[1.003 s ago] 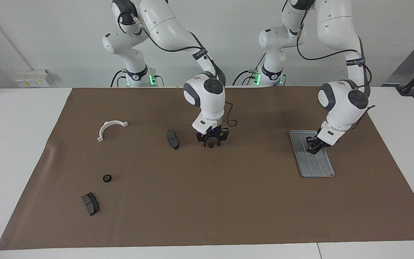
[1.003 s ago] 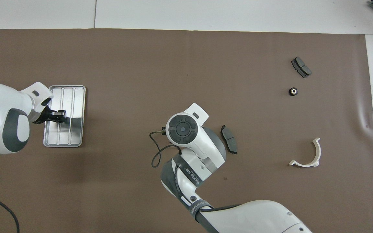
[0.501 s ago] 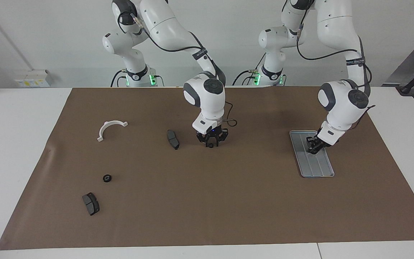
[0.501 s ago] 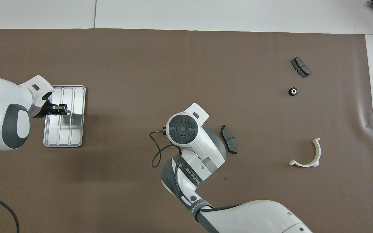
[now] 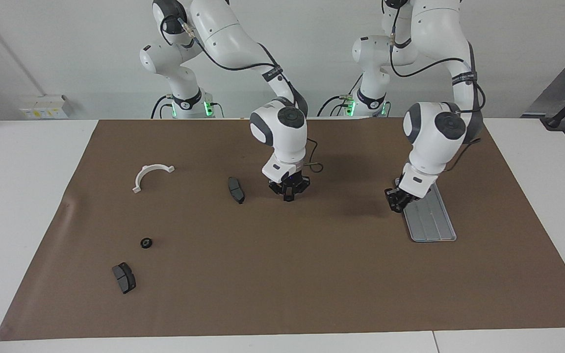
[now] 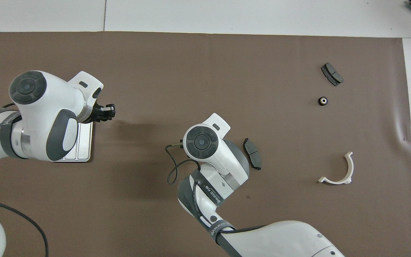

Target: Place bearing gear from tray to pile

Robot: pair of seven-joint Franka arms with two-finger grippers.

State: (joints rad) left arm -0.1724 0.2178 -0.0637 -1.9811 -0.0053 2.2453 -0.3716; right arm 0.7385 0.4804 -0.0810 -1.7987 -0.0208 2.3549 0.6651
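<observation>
Bearing gear: I see one small black ring on the brown mat, toward the right arm's end, between the white curved bracket nearer the robots and a dark pad farther out.
Gear to grippers: well apart from both.
Tray: on the mat at the left arm's end; its ridged floor shows bare.
Left gripper: low over the mat, just beside the tray's long edge. Grip state: I cannot tell.
Right gripper: down at mid-mat beside a second pad, fingertips a little apart; contents I cannot make out.
Writing: black band on the right arm carries white lettering, unreadable.
</observation>
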